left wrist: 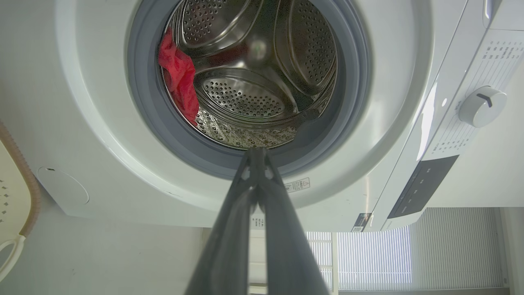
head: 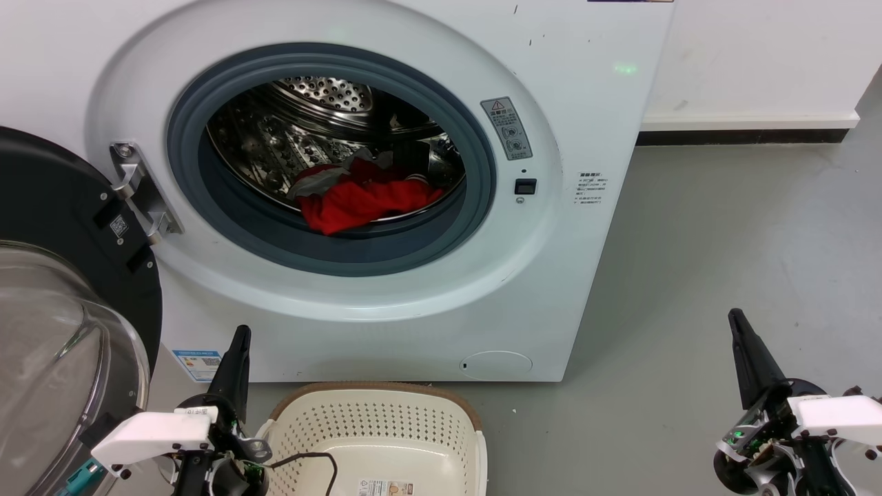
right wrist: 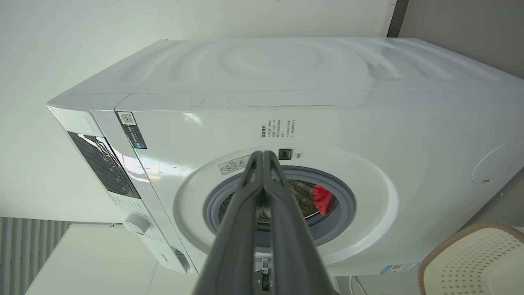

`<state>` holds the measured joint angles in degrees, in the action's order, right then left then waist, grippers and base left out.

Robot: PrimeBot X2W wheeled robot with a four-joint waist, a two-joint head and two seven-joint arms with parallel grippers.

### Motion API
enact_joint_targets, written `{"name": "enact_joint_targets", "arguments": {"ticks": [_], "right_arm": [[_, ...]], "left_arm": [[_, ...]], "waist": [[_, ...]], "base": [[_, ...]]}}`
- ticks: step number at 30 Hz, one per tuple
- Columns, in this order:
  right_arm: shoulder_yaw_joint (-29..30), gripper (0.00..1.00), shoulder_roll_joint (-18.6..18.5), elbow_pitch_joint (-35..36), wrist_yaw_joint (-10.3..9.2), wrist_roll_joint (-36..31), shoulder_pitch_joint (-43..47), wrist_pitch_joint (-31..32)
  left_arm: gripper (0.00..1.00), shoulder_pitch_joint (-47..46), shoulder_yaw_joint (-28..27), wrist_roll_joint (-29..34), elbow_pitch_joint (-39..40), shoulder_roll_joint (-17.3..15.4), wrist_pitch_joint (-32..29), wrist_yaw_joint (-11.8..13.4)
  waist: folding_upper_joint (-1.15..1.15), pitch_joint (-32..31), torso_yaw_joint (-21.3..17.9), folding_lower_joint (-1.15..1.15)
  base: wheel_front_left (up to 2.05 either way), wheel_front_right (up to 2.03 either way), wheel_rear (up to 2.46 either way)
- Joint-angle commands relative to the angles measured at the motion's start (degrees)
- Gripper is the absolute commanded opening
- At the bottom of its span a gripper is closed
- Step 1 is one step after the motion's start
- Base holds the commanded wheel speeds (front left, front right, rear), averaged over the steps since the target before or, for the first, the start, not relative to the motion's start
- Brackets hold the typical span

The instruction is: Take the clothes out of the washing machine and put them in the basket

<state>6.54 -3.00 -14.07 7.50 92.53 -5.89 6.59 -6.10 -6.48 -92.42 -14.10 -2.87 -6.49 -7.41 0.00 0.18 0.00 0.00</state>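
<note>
The white washing machine (head: 565, 138) stands in front of me with its porthole open. Red clothes (head: 358, 196) with white and grey parts lie at the front of the steel drum, also seen as the clothes (left wrist: 178, 78) and the clothes (right wrist: 323, 198). The cream basket (head: 375, 430) sits on the floor below the porthole. My left gripper (head: 239, 335) is shut and empty at the lower left, just left of the basket. My right gripper (head: 736, 318) is shut and empty at the lower right, over the floor. Their tips meet in the left gripper (left wrist: 257, 150) and right gripper (right wrist: 262, 153) wrist views.
The machine's black-framed glass door (head: 62, 331) hangs open at the far left, close to my left arm. Grey floor (head: 723, 241) lies to the right of the machine, with a white wall and dark skirting (head: 744, 134) behind.
</note>
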Motion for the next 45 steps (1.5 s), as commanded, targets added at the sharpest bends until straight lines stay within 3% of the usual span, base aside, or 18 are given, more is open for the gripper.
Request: {"name": "enact_joint_targets", "arguments": {"ticks": [1,27,28,35,45], "right_arm": [[-0.02,0.0,0.19,-0.06,-0.02,-0.26,-0.73,0.03],[-0.03,0.0,0.19,-0.06,-0.02,-0.25,-0.73,0.02],[-0.01,1.0,-0.01,-0.14,0.0,0.0,0.09,-0.03],[-0.41,1.0,0.04,-1.1,-0.01,-1.15,1.45,-1.38],[-0.14,1.0,0.04,0.92,-0.01,-9.89,2.19,-3.91]], "left_arm": [[0.0,-0.33,-0.15,0.0,0.03,-0.01,-0.25,-0.25],[0.0,-0.33,-0.15,0.0,0.03,-0.01,-0.25,-0.25],[1.0,0.07,0.04,0.0,-0.16,0.01,0.06,0.01],[1.0,1.47,0.33,1.41,-0.53,0.13,1.46,0.07],[1.0,2.05,0.37,11.13,2.01,0.1,3.97,0.93]], "waist": [[0.0,0.0,0.0,0.0],[0.0,0.0,0.0,0.0],[0.0,0.0,0.0,0.0],[0.0,0.02,0.06,0.0],[0.0,0.12,0.14,0.0]], "base": [[0.0,0.0,0.0],[0.0,0.0,0.0],[0.0,0.0,0.0],[0.0,0.0,0.0],[0.0,0.0,0.0]]}}
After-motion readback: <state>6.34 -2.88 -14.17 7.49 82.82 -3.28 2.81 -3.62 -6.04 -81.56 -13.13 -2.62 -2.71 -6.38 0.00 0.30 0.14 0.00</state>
